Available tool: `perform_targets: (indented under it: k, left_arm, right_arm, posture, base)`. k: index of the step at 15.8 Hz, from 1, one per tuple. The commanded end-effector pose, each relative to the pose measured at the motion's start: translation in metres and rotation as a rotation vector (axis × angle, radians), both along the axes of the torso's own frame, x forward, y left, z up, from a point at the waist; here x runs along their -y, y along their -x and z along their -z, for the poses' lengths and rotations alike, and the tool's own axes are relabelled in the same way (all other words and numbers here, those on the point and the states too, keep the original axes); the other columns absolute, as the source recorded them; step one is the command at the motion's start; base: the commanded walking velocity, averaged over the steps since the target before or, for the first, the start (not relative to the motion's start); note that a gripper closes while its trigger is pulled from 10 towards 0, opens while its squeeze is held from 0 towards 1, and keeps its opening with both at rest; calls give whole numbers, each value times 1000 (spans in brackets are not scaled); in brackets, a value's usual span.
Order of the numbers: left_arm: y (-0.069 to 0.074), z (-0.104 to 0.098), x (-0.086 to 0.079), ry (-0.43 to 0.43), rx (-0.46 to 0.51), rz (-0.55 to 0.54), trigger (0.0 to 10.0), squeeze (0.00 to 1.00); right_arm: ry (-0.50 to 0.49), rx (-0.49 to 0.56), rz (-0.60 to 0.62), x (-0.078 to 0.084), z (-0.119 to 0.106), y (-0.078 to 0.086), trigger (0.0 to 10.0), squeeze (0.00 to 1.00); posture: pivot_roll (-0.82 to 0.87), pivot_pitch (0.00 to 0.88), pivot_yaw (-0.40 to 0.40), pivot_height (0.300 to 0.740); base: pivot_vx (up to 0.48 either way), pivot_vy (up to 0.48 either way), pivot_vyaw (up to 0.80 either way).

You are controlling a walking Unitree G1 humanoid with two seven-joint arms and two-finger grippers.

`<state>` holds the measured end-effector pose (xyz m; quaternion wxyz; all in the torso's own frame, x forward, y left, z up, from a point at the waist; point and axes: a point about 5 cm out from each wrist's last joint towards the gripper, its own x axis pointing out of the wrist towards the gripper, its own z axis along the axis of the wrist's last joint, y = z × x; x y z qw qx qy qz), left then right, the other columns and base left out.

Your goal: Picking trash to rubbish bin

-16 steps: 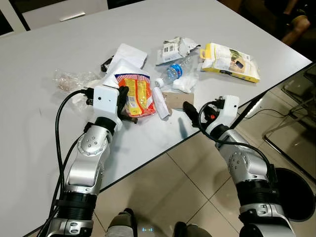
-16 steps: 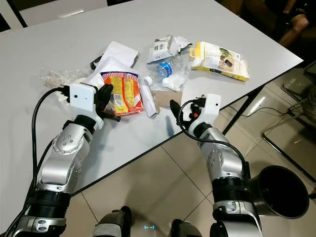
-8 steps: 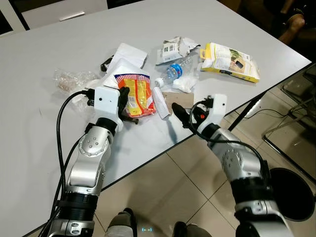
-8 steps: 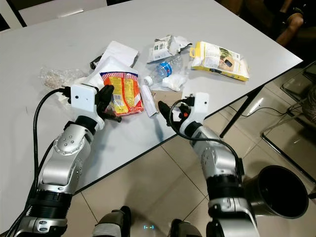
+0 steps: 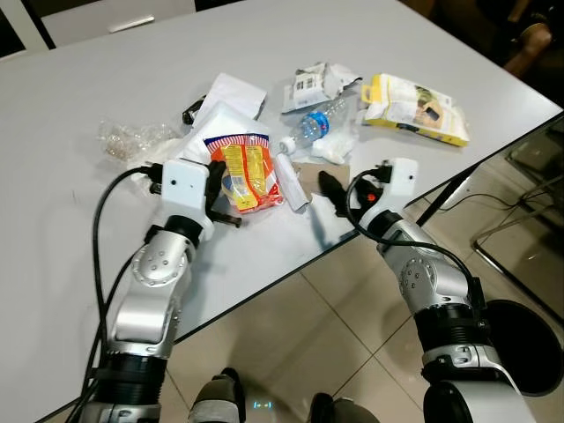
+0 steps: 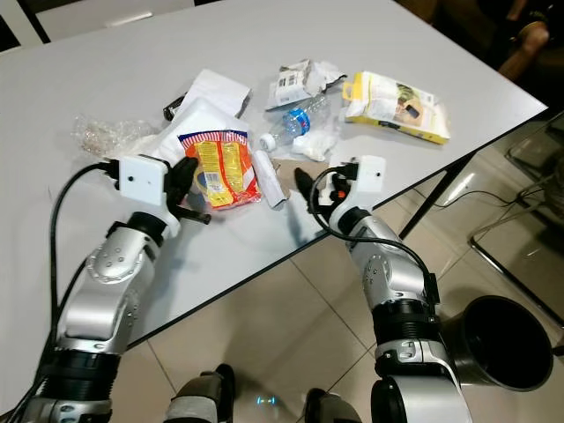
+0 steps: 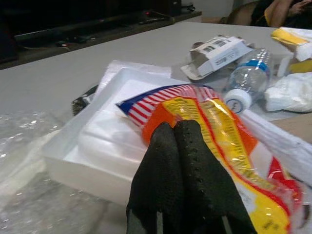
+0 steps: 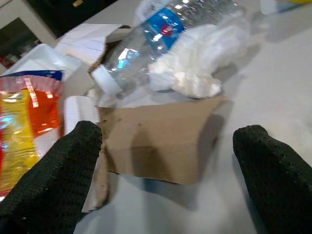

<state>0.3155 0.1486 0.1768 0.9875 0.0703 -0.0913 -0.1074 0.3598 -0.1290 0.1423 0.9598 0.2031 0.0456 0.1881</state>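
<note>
Your right pincer (image 8: 161, 180), fingers spread wide, faces the flat cardboard piece (image 8: 158, 139) lying at twelve o'clock, nearer than the left.

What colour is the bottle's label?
Blue, on the clear bottle; clearest in the right wrist view.

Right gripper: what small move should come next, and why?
Probably ease the right gripper forward and down until its open fingers straddle the brown cardboard piece, then close. In the right wrist view the cardboard lies flat on the table directly between the fingers, not yet touched. The left gripper rests shut against the snack bag.
</note>
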Motion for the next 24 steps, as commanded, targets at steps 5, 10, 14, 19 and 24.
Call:
perform_targets:
  k: [5, 10, 14, 19, 24]
  left_arm:
    - [7, 1, -1, -19, -24, 13, 0, 0]
    - [11, 1, -8, -37, -34, 6, 0, 0]
    - [13, 0, -8, -40, -39, 3, 0, 0]
    - [13, 0, -7, -32, -39, -3, 0, 0]
    - [12, 0, -5, -28, -41, 1, 0, 0]
  right_arm:
    - [-23, 12, 12, -8, -1, -10, 10000, 0]
    - [-74, -11, -23, -16, -2, -20, 10000, 0]
    - [-107, 3, -82, -32, -10, -25, 0, 0]
    - [-99, 7, -108, -39, -10, -26, 0, 0]
    - [-91, 1, -93, -35, -6, -26, 0, 0]
  posture:
    - [357, 266, -28, 740]
    - [383, 286, -23, 740]
    - [394, 290, -28, 740]
    - [396, 281, -38, 740]
    - [391, 280, -39, 740]
  base:
    - [0, 0, 0]
    - [0, 0, 0]
    - [0, 0, 0]
    - [0, 0, 0]
    - [0, 0, 0]
